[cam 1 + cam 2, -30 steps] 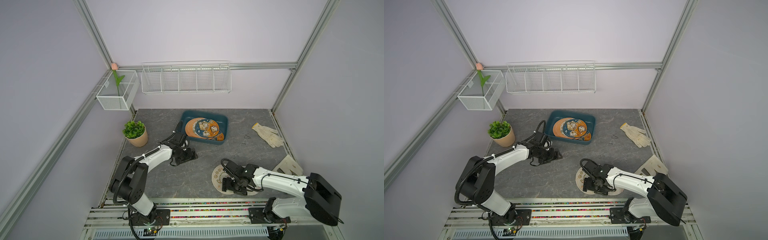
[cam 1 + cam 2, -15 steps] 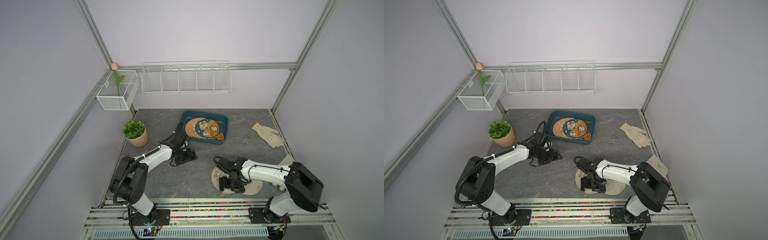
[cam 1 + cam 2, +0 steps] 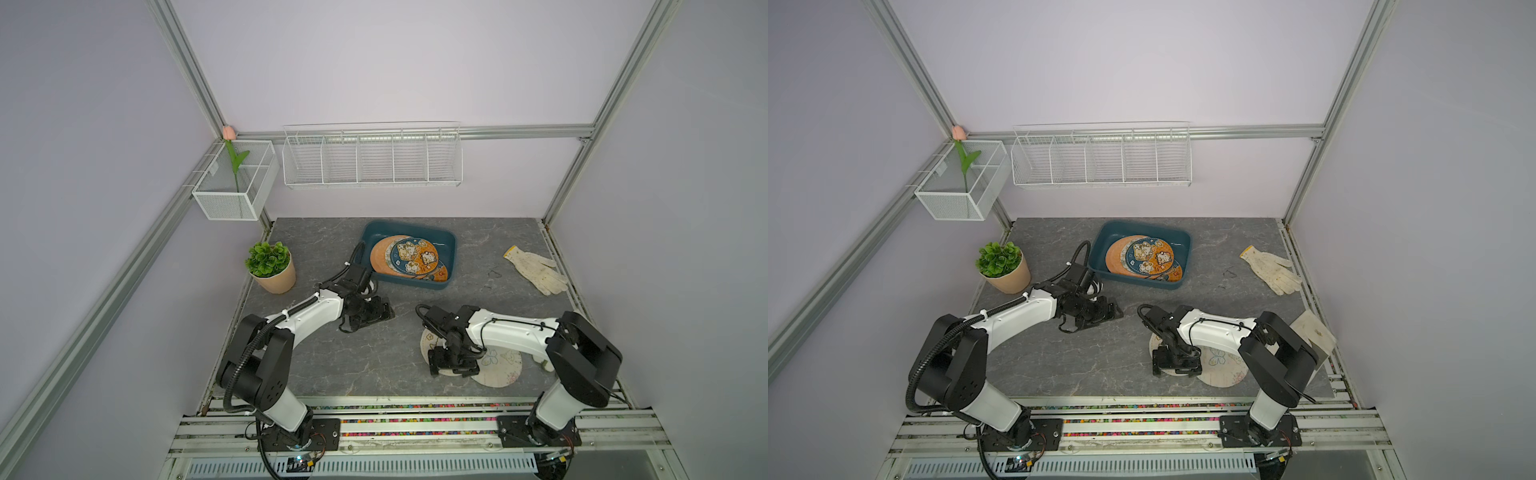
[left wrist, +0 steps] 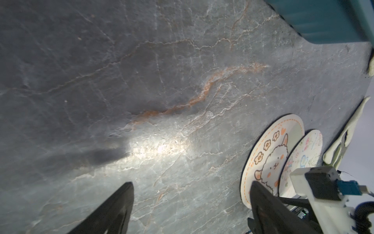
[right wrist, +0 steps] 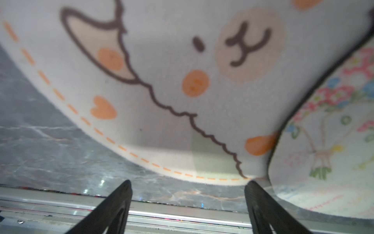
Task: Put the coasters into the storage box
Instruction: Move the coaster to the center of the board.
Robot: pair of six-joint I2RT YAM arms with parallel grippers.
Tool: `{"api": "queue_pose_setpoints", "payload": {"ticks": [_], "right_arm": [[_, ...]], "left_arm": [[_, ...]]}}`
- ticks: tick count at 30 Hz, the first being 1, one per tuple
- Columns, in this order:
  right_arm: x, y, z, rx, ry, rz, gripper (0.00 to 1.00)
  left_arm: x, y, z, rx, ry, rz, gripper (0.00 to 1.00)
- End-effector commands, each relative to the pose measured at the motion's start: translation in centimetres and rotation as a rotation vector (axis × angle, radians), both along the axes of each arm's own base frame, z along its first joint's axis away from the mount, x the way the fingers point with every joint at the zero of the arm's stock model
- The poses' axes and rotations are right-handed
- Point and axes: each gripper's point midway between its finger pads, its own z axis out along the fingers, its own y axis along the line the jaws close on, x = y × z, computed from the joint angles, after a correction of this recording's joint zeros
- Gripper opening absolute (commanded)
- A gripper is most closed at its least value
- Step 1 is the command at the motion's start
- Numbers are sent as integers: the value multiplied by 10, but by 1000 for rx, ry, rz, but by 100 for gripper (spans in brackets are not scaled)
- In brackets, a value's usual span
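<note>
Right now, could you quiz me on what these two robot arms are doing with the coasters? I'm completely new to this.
1. True or false: the right gripper is shut on a coaster.
2. What lies inside the storage box? A. coasters B. a work glove C. a potted plant
3. Which gripper is nearer the storage box?

Key:
1. False. Its jaws stand open at the edge of the lamb coaster, which lies on the table.
2. A.
3. The left gripper.
</note>
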Motion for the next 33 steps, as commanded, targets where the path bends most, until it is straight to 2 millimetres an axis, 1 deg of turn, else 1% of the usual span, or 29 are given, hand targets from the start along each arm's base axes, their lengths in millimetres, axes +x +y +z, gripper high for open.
{"api": "queue_pose_setpoints", "payload": {"ticks": [1,8,11,13,17,20,22,24,25,27,30,33], "right_arm": [[60,59,10,219,-226,57,88],[75,60,12,229,-241,64,88],[74,61,20,232,-229,89,88],[70,55,29,220,-217,112,88],[69,31,46,181,-213,124,89],[80,3,55,139,-242,121,89],[90,-15,56,123,-257,102,92],[103,-32,55,117,-269,71,98],[109,-40,53,122,-272,50,98],[122,-54,49,125,-283,19,93],[137,-66,43,130,-283,2,92],[146,-71,30,161,-254,-26,92]], "left_arm": [[-4,4,6,8,-10,10,89],[-2,3,6,8,-12,16,90],[-1,0,6,7,-13,13,90],[-2,-2,6,4,-12,9,90],[-4,-7,4,-5,-11,9,90],[-5,-10,2,-13,-10,19,90],[-5,-12,1,-23,-12,29,90],[-6,-13,0,-25,-11,33,90],[-7,-14,0,-26,-13,34,90],[-8,-15,-1,-27,-13,40,90],[-10,-15,-2,-31,-14,54,90],[-11,-14,-2,-29,-17,66,90]]}}
